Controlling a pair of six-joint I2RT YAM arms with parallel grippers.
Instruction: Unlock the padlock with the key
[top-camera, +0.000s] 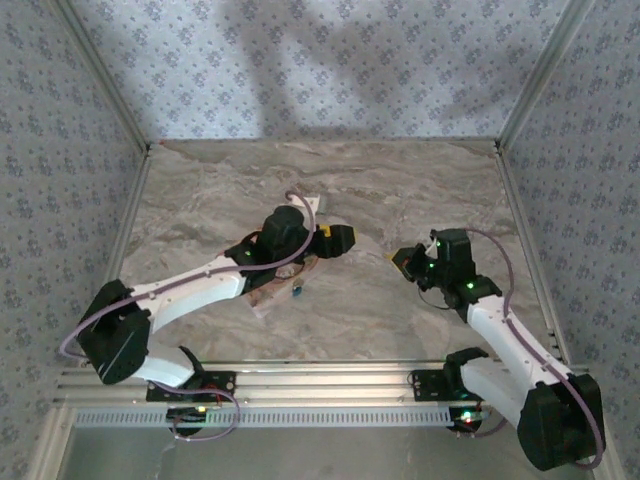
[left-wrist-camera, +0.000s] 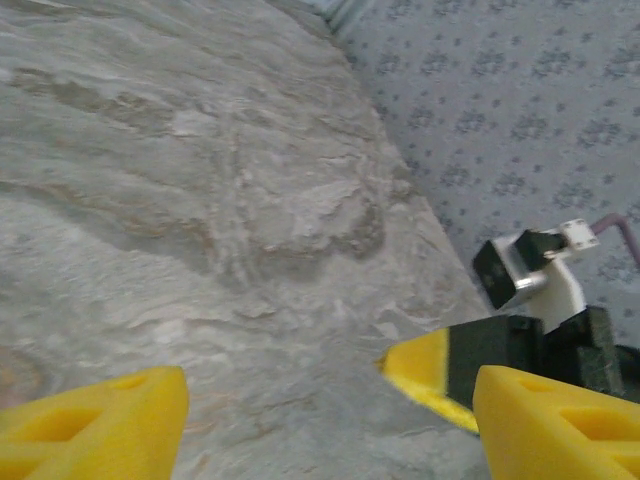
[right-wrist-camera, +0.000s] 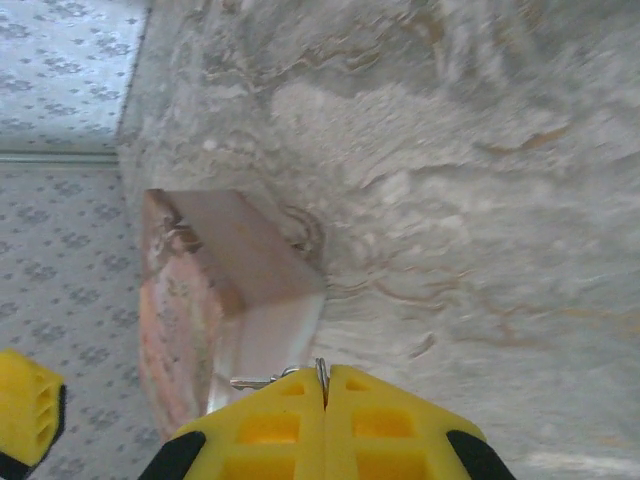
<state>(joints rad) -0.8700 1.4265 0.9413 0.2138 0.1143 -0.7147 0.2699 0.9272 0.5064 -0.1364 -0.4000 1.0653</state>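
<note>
Right jaws clenched on key (right-wrist-camera: 320, 368), arm extended; left jaws released, arm stretched over pink box (right-wrist-camera: 205, 290).

We're looking at a marble table (top-camera: 420, 190), grey and beige with brownish veins running through it. Behind the pink box (right-wrist-camera: 200, 290) and to either side of it, the walls (top-camera: 330, 60) carry pale blue-grey paper dotted with small darker flower motifs. The box itself shows a plain pink face and a mottled, printed side. At its near edge we spot the padlock (top-camera: 298, 293), a tiny blue fleck. Just beside the box, the left gripper (left-wrist-camera: 325, 415) flashes bright yellow fingers. Right of the box, the right gripper (right-wrist-camera: 324, 385) is the same yellow with black patches, and a silvery key (right-wrist-camera: 320, 368) glints between its fingers. The left arm (top-camera: 190, 290) and right arm (top-camera: 500, 330) are white and black, with purple cables (top-camera: 510, 268) and green lights (top-camera: 450, 287).
</note>
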